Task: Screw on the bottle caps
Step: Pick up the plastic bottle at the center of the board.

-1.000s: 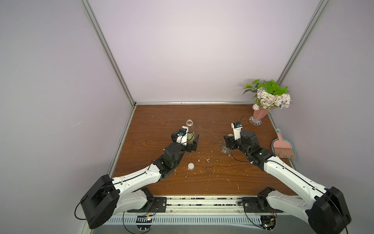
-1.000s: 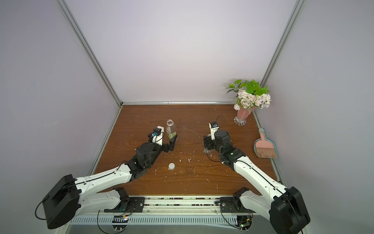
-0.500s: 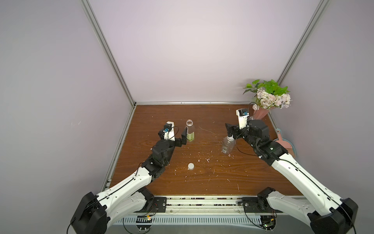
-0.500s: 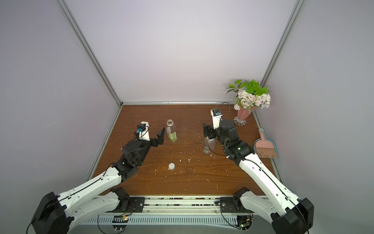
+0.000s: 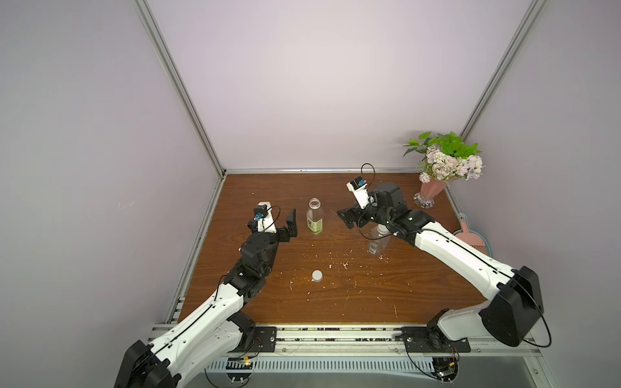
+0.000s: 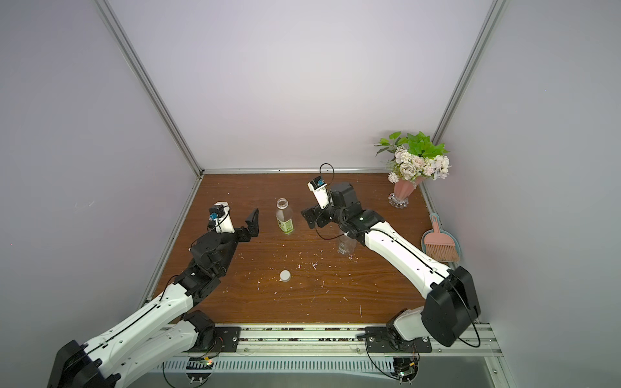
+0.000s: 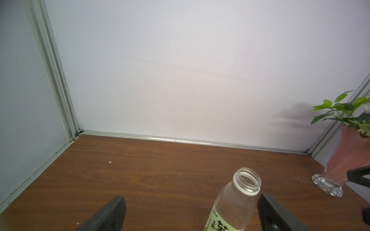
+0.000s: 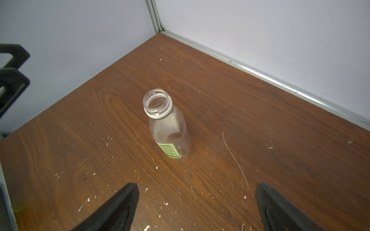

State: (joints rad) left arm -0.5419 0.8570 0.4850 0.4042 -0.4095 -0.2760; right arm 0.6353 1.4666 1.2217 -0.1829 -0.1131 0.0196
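The left gripper point(image 7: 190, 212) and right gripper point(image 8: 197, 190) are both hanging wide open, holding nothing, flanking the uncapped green-labelled bottle point(image 5: 315, 220). The loose white cap point(image 5: 317, 275) is lying well apart, nearer the robot, likely needing a level pinch across its rim

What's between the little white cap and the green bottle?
Nothing: just bare, crumb-speckled table separates the cap and green-label bottle, in both top views.

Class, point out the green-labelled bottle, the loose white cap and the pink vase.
green-labelled bottle point(image 5: 315, 224): a top view, on its label.
loose white cap point(image 5: 317, 275): a top view, on its flat top.
pink vase point(image 5: 432, 188): a top view, on its pink body.
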